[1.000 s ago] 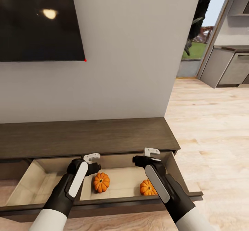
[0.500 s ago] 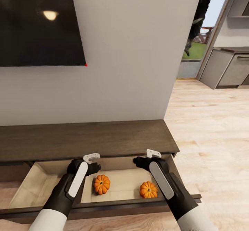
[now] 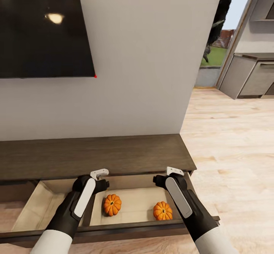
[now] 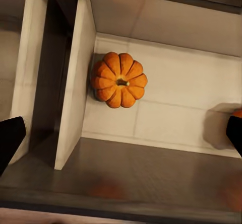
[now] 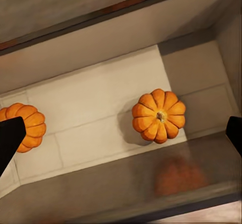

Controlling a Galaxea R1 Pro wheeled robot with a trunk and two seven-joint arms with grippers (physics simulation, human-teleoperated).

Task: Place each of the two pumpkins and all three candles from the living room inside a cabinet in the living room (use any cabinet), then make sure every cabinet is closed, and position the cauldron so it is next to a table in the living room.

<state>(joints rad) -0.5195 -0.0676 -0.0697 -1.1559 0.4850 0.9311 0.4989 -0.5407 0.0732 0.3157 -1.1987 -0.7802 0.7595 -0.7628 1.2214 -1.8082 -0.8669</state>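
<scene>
Now, from the head camera, you are hovering both claws, left (image 3: 99, 174) and right (image 3: 174, 170), over the open cabinet (image 3: 114, 159) drawer holding both pumpkins (image 3: 112, 204). Each wrist camera is showing spread fingers, empty, pumpkins (image 4: 119, 79) (image 5: 158, 115) directly below.

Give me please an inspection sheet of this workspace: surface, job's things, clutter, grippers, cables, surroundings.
Surface: dark-brown cabinet, top bare; its two drawers stand open.
Job's things: two pumpkins, left pumpkin and right pumpkin, upright and apart in the right drawer; left drawer seems empty.
Clutter: nothing seen.
Grippers: left gripper and right gripper above the drawers, both open, holding nothing.
Cables: nothing seen.
Surroundings: black screen on the wall, wooden floor, grey kitchen units beyond.
</scene>
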